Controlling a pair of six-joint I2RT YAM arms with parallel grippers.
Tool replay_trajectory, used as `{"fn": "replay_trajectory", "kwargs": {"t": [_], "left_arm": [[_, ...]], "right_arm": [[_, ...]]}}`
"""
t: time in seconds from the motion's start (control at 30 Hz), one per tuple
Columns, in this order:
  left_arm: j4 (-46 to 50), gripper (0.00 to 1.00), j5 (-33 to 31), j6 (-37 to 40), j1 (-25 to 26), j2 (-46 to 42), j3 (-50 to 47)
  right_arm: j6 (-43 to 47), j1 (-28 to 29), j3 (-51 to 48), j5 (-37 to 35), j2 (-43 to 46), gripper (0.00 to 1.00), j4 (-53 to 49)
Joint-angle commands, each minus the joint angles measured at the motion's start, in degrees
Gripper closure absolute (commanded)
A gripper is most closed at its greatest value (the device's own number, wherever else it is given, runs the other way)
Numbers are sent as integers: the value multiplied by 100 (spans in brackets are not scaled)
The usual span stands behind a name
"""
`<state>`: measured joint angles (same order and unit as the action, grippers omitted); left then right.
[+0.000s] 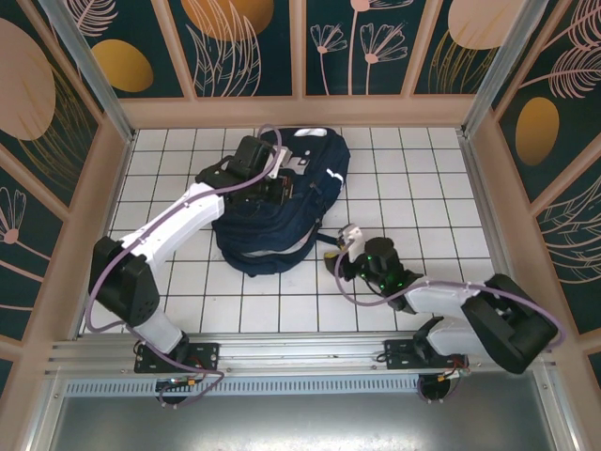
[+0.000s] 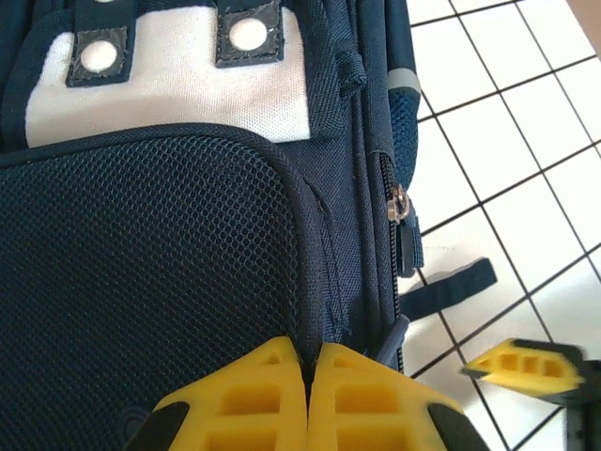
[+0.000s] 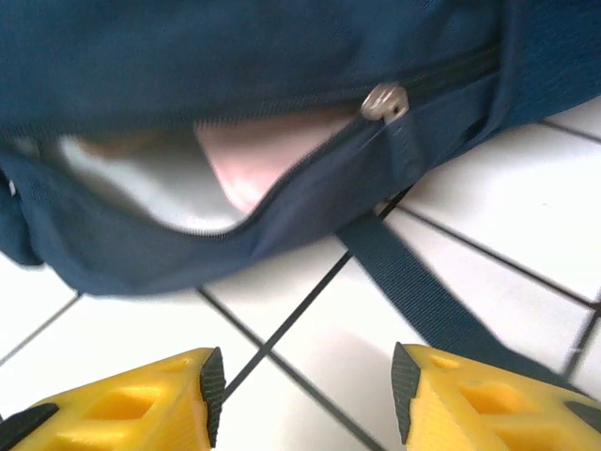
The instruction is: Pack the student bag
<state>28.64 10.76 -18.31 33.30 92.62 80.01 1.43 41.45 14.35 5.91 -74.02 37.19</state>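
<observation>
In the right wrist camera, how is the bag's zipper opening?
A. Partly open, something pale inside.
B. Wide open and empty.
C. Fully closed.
A: the student bag gapes left of its zipper pull, and pale pink and white contents show inside.

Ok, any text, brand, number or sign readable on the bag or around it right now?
None readable.
The white patch on the student bag is blank, bearing two snap tabs.
Its metal zipper pull is too blurred to show any marking.
The tiled table and patterned walls carry no lettering.
</observation>
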Motion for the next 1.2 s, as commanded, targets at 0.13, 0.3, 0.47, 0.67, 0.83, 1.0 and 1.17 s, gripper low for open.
{"fn": "replay_trajectory", "kwargs": {"t": [0.13, 0.3, 0.47, 0.67, 0.83, 1.0, 1.17], "left_arm": [[-740, 100, 805, -326, 10, -510, -509], [-834, 100, 996, -382, 7, -630, -718], [-817, 100, 1041, -360, 10, -745, -876], [-801, 100, 1023, -344, 7, -914, -1104], [-739, 100, 937, -300, 7, -1014, -1178], [-686, 100, 883, -272, 9, -1107, -1198], [-612, 100, 832, -223, 9, -1230, -1253]], "right_arm": [[557, 359, 489, -853, -1095, 48, 774], [732, 381, 825, -1113, -1656, 51, 1072], [962, 366, 954, -1037, -2104, 53, 1423], [1095, 290, 941, -832, -2256, 63, 1563], [1315, 285, 858, -739, -2119, 77, 1476], [1430, 266, 894, -713, -2088, 91, 1293], [1412, 269, 1016, -862, -2133, 81, 1179]]}}
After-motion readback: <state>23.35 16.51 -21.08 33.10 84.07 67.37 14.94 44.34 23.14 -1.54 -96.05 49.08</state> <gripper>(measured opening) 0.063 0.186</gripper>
